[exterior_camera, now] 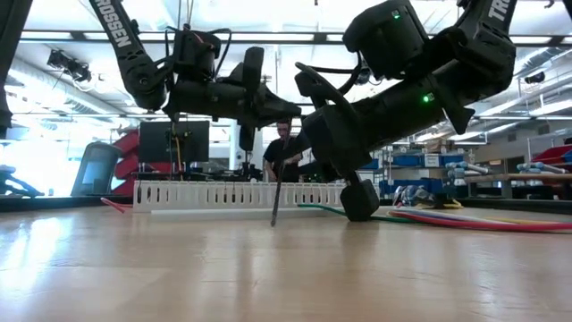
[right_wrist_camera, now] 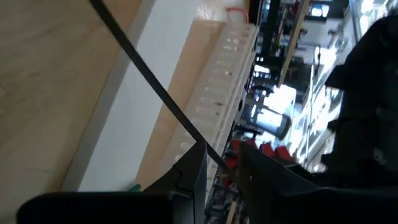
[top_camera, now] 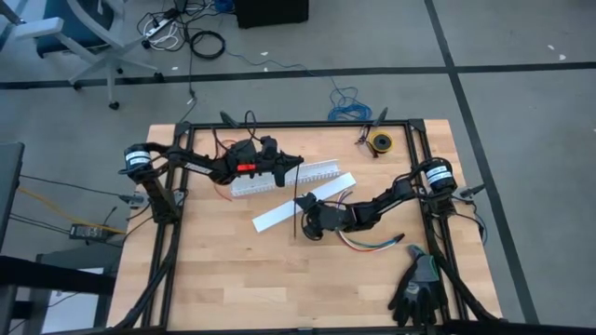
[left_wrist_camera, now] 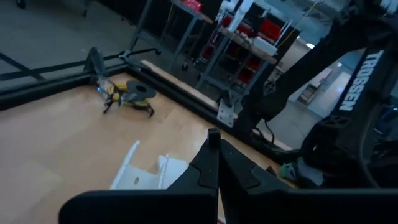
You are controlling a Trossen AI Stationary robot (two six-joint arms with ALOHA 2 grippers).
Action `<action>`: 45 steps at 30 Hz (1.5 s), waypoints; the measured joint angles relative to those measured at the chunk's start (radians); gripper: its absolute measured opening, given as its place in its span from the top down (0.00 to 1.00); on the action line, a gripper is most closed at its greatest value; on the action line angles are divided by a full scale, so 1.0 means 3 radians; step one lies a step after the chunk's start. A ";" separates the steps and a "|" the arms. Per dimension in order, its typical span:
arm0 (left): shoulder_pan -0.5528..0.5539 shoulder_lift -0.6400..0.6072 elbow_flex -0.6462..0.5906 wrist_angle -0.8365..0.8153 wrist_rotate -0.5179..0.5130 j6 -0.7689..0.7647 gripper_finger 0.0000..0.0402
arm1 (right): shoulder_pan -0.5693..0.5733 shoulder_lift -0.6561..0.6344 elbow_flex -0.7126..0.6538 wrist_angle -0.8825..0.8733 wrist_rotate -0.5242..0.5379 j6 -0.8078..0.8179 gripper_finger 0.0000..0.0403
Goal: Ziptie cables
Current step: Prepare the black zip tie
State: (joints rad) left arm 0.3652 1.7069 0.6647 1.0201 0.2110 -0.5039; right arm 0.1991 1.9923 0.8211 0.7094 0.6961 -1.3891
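The ziptie (top_camera: pixel 296 216) is a thin dark strip standing steeply at mid-table in front of a white flat strip (top_camera: pixel 303 201). My right gripper (top_camera: pixel 307 223) reaches in from the table's right and is part open at it; the right wrist view shows the ziptie (right_wrist_camera: pixel 149 81) running away from the gripper (right_wrist_camera: pixel 221 163). The cables (top_camera: pixel 368 244), a curved multicoloured bundle, lie flat on the table just right of that gripper, untouched. My left gripper (top_camera: pixel 291 164) hovers shut above the white slotted channel (top_camera: pixel 279 177) and holds the ziptie's upper end. My left gripper pinches the ziptie between its two fingers near the strip's upper end (right_wrist_camera: pixel 208 151). The fingers come level from the table's left and lie across the strip. The ziptie stands nearly upright below the hold, its lower tip (exterior_camera: pixel 273 223) on the table.
A yellow-and-black spool (top_camera: pixel 379 142) sits near the far right corner. Black gloves (top_camera: pixel 419 290) lie at the near right edge. The black frame rails (top_camera: pixel 177 233) border the table left and right. Bare wood stretches across the near left half. A person (exterior_camera: pixel 284 148) stands in the room behind.
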 joint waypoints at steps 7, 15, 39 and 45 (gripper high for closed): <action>0.0060 0.0000 0.0001 0.0105 0.0035 -0.0021 0.99 | 0.0002 0.0004 -0.0008 -0.0022 0.0779 0.0443 0.79; 0.0050 0.0000 0.0001 0.0153 0.0040 -0.0253 0.99 | -0.0009 0.0008 -0.0010 0.0135 0.0394 -0.0060 0.79; 0.0051 0.0001 0.0001 0.0181 0.0025 -0.0347 0.99 | 0.0011 0.0015 -0.0009 0.0415 0.0290 -0.0460 0.81; 0.0073 0.0001 0.0001 0.0184 0.0025 -0.0342 0.99 | 0.0057 0.0014 -0.0008 0.0427 0.0659 -0.0270 0.81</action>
State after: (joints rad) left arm 0.3869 1.7073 0.6651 1.0753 0.2184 -0.6064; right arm 0.2162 1.9965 0.8188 0.8374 0.8937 -1.4702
